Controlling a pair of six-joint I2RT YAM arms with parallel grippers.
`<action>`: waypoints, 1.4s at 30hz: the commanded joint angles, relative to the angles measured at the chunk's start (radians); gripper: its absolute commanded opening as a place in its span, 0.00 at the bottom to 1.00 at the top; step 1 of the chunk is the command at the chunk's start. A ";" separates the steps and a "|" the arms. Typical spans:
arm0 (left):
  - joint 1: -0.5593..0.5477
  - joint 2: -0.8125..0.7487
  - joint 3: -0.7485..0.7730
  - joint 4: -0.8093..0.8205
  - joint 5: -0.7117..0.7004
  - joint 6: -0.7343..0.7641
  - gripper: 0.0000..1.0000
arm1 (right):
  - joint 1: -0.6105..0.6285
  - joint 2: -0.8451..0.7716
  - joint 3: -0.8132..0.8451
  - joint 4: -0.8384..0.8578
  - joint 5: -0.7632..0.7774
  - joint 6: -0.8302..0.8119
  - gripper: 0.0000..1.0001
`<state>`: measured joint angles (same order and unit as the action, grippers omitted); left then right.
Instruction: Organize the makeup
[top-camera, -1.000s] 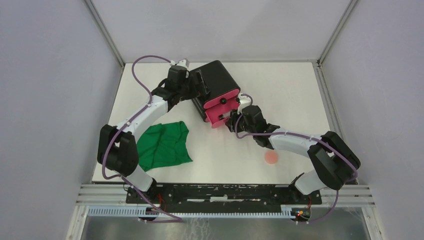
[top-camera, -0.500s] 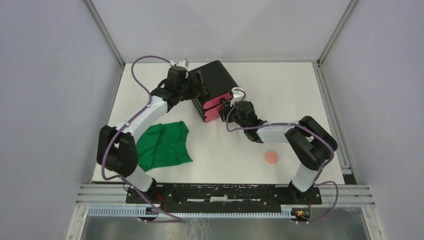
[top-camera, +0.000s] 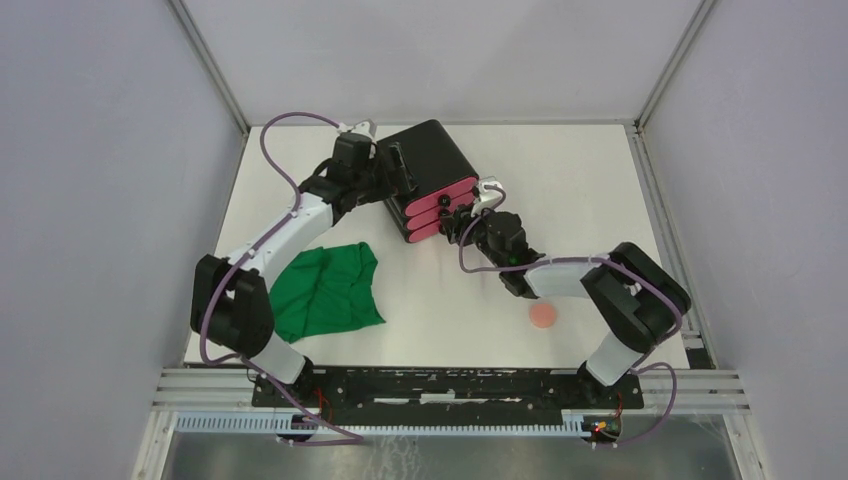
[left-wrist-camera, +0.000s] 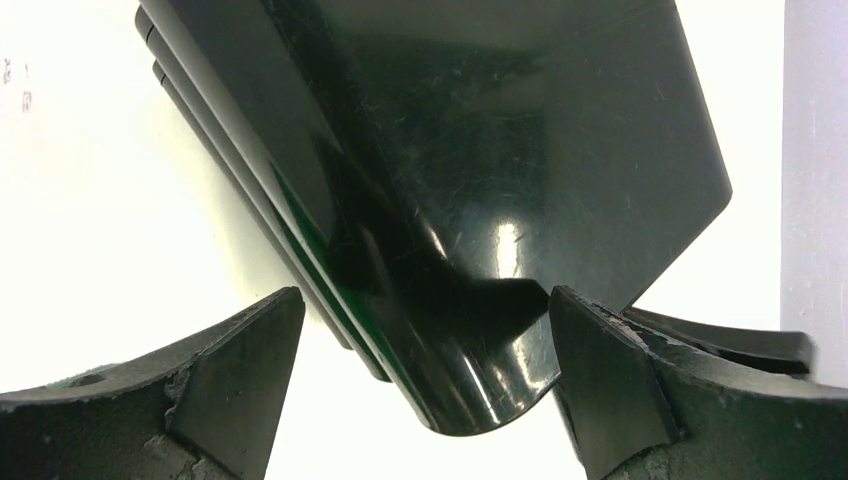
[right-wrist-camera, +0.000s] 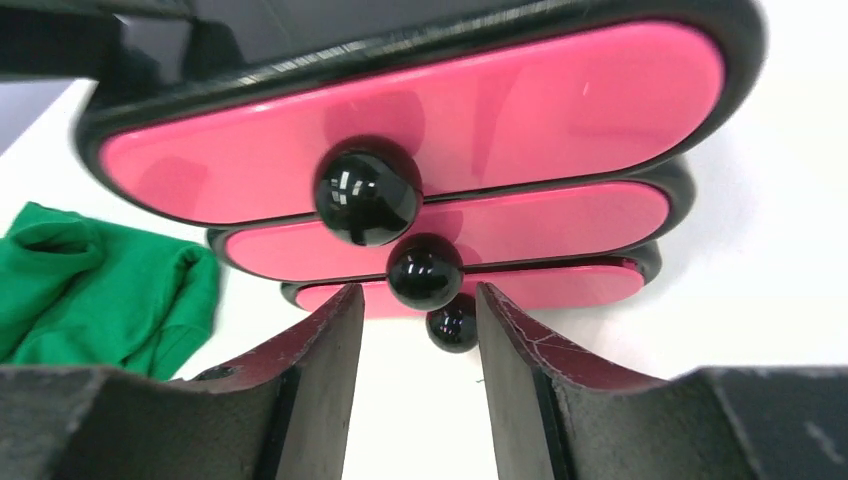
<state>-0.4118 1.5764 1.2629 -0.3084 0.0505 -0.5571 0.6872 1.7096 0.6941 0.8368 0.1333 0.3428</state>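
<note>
So the black box (top-camera: 430, 160) sits around 12 o'clock on the desk (top-camera: 580, 180) with all three pink drawers pushed in flush. The only makeup I can spot is the pink round puff (top-camera: 543, 316), lying loose at about 5 o'clock, just beside the right arm's forearm. The rest is out of sight, probably in the drawers. The left pincer (left-wrist-camera: 422, 310) is spread wide around the box's rear corner, bracing it rather than squeezing. The right pincer (right-wrist-camera: 418, 300) is apart with only a narrow gap, lined up on the middle knob. I can't tell if it touches the knob. My guess is the puff goes in next, so a drawer has to come open. To do that well, I'd close squarely on one knob only, since the three are stacked tight. I'd also pull straight out toward 5 o'clock while the left side keeps the box from sliding. Go slow so the drawer doesn't pop out entirely. The green cloth (top-camera: 330, 290) at 8 o'clock is well apart, so no worry there.
</note>
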 joint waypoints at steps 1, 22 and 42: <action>-0.005 -0.070 0.008 -0.043 -0.013 0.023 0.99 | 0.005 -0.143 -0.059 -0.002 0.007 0.002 0.52; -0.004 -0.418 -0.009 -0.153 -0.150 0.011 0.99 | 0.006 0.155 0.014 0.134 -0.032 0.094 0.57; -0.005 -0.435 -0.034 -0.165 -0.172 0.020 0.99 | 0.007 0.251 0.039 0.205 -0.009 0.101 0.16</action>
<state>-0.4126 1.1648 1.2270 -0.4850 -0.1036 -0.5564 0.6876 1.9778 0.7364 0.9504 0.1364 0.4374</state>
